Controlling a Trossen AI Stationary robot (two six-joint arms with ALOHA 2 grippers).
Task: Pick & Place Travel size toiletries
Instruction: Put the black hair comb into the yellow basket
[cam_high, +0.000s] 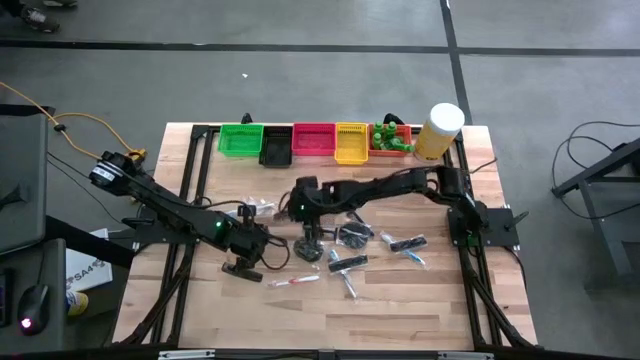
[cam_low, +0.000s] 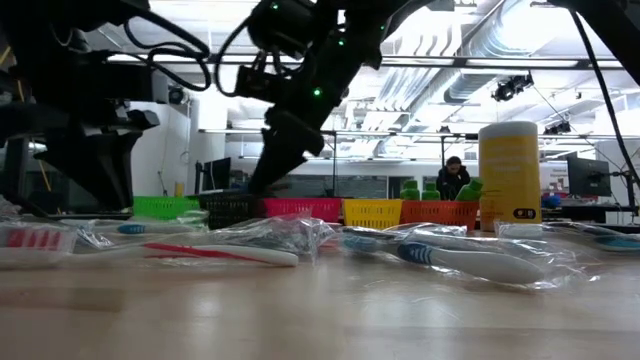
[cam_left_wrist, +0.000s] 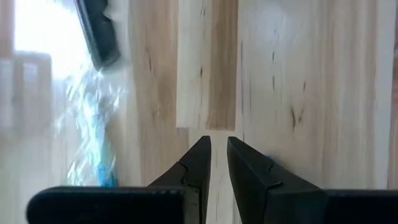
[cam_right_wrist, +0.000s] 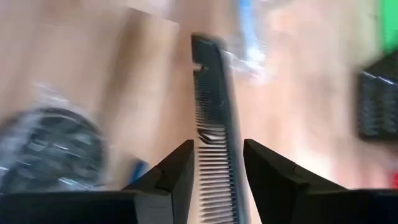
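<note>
From the near edge of the wooden surface (cam_high: 400, 300), the closest things are toothbrushes in clear wrap: a red-and-white toothbrush (cam_high: 293, 281) (cam_low: 215, 252) lies on the left arm's side, and a blue-and-white toothbrush (cam_low: 465, 260) on the other. I count at least three wrapped brushes up close; the pile further in is too tangled to count exactly.

The left claw (cam_high: 243, 268) (cam_left_wrist: 217, 168) sits low over bare wood just beside the red-and-white brush, its fingers nearly together with only a thin slit between them and nothing in it.

A little further in, the right claw (cam_high: 309, 246) (cam_right_wrist: 217, 165) points down among the scattered pieces. A black comb (cam_right_wrist: 212, 124) stands between its fingers, teeth showing, and the fingers look partly open. Next to it lies a dark round disc (cam_right_wrist: 59, 152) (cam_high: 355, 236) in crinkled clear wrap.

Along the far edge stand five bins in a row: a green bin (cam_high: 240, 139), a black bin (cam_high: 276, 148), a pink bin (cam_high: 313, 141), a yellow bin (cam_high: 351, 143) and an orange bin (cam_high: 392, 145). The orange one holds several little green bottles (cam_high: 388, 137); what is inside the other four I cannot make out. At the end of the row is one pale-yellow cylinder (cam_high: 439, 132) with a white lid.

Beyond the surface a person (cam_low: 452, 176) sits far back in the room.
</note>
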